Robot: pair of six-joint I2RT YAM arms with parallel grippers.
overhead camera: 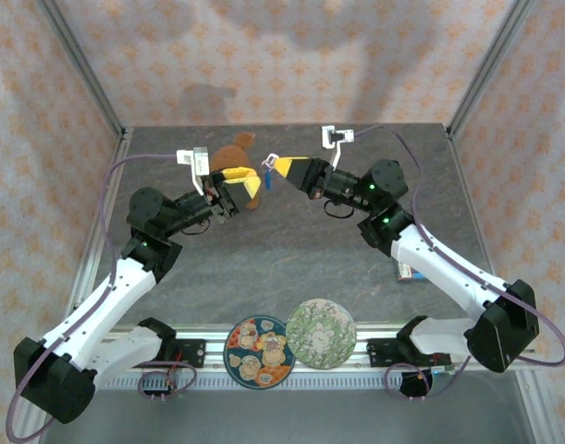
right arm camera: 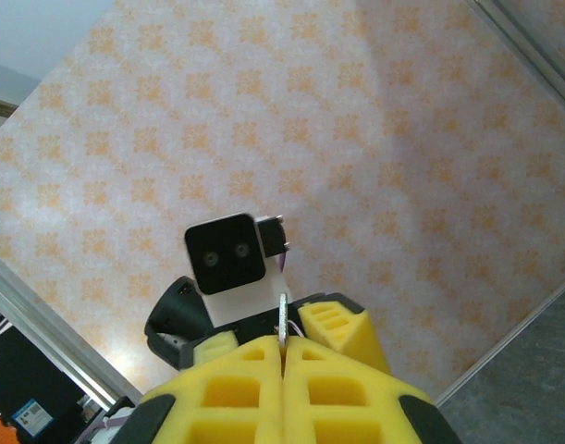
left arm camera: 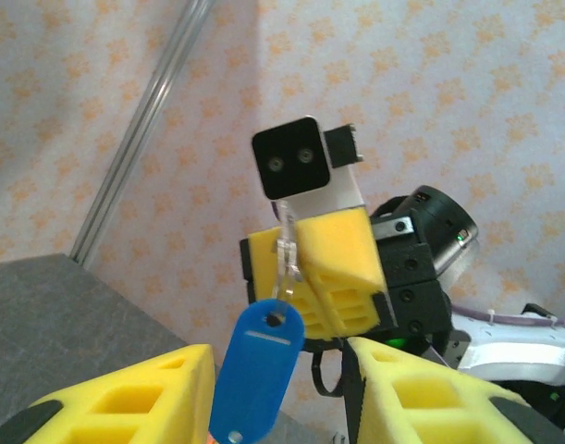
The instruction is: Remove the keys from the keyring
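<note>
My right gripper point(overhead camera: 276, 167) is shut on the metal keyring point(left arm camera: 287, 252), raised well above the table. In the right wrist view a thin metal edge point(right arm camera: 282, 316) sticks up from its closed pads point(right arm camera: 283, 350); I cannot tell key from ring there. A blue plastic tag point(left arm camera: 257, 370) hangs down from the ring, also seen as a blue spot point(overhead camera: 266, 179) from above. My left gripper point(left arm camera: 277, 402) faces it, open, and the tag dangles in the gap between its yellow fingers point(left arm camera: 143, 400), close to the left one. From above the left gripper point(overhead camera: 248, 181) nearly meets the right.
A brown plush toy point(overhead camera: 234, 154) lies behind the left gripper. Two patterned plates point(overhead camera: 259, 351) point(overhead camera: 321, 333) rest at the near edge between the arm bases. A small white and blue object point(overhead camera: 406, 273) lies under the right arm. Patterned walls enclose the grey table point(overhead camera: 291, 250).
</note>
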